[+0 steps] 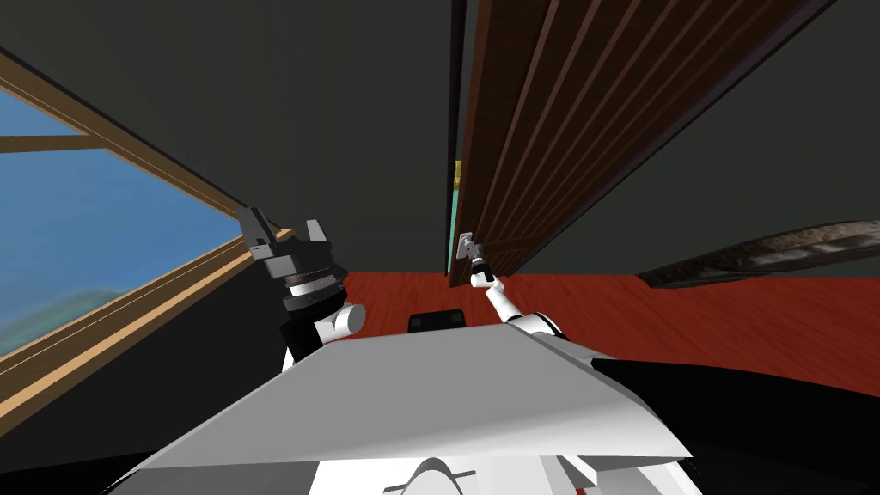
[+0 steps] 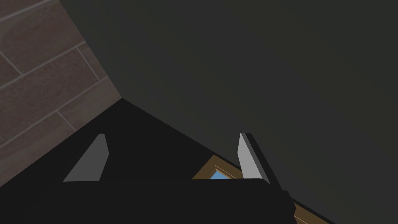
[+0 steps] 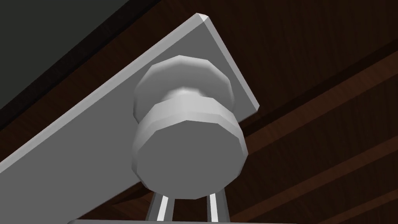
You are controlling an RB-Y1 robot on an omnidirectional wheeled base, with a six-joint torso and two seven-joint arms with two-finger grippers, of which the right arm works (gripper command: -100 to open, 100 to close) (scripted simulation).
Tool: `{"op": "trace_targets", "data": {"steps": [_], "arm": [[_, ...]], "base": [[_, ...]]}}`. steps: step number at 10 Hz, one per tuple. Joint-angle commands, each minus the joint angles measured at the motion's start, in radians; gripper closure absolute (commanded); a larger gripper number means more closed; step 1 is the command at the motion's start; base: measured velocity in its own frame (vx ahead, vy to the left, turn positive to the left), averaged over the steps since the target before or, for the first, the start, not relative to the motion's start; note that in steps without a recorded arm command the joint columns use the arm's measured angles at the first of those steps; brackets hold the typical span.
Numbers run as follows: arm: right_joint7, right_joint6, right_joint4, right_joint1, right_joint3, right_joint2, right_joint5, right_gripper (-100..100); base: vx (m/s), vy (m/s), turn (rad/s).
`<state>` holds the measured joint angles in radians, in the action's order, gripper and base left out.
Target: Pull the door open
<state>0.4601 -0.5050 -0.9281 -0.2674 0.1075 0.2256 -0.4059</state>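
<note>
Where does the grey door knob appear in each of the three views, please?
Head view: door knob at the brown door's edge, at the right hand.
Right wrist view: door knob central, on its grey plate.
Left wrist view: the open left hand, raised at my left.
Shared landmark: the ribbed brown door.

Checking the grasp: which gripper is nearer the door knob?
Right. The right gripper is shut on the knob; the left gripper hangs open, well apart, near the window.
</note>
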Motion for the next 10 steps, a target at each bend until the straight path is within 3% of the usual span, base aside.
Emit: {"op": "trace_targets", "data": {"steps": [1, 2, 3, 4, 5, 6, 7, 10], "arm": [[0.007, -0.029, -0.002, -0.026, 0.017, -0.011, 0.004, 100], [0.039, -0.025, -0.004, -0.026, 0.025, -0.011, -0.031, 100], [0.039, -0.025, -0.004, -0.026, 0.025, -0.011, -0.031, 100], [0.071, -0.021, -0.005, -0.026, 0.034, -0.011, -0.066, 100], [0.071, -0.021, -0.005, -0.026, 0.034, -0.011, -0.066, 100], [0.100, -0.017, -0.007, -0.026, 0.042, -0.011, -0.101, 100], [0.103, -0.017, -0.007, -0.026, 0.042, -0.011, -0.101, 100], [0.163, -0.009, -0.009, -0.026, 0.058, -0.011, -0.165, 100]], "base": [[0.000, 0.000, 0.000], [-0.019, -0.032, 0.080], [-0.022, -0.038, 0.074], [-0.024, -0.051, 0.087], [-0.028, -0.044, 0.044], [-0.034, -0.038, 0.053], [-0.026, -0.034, 0.084], [-0.032, -0.035, 0.070]]}}
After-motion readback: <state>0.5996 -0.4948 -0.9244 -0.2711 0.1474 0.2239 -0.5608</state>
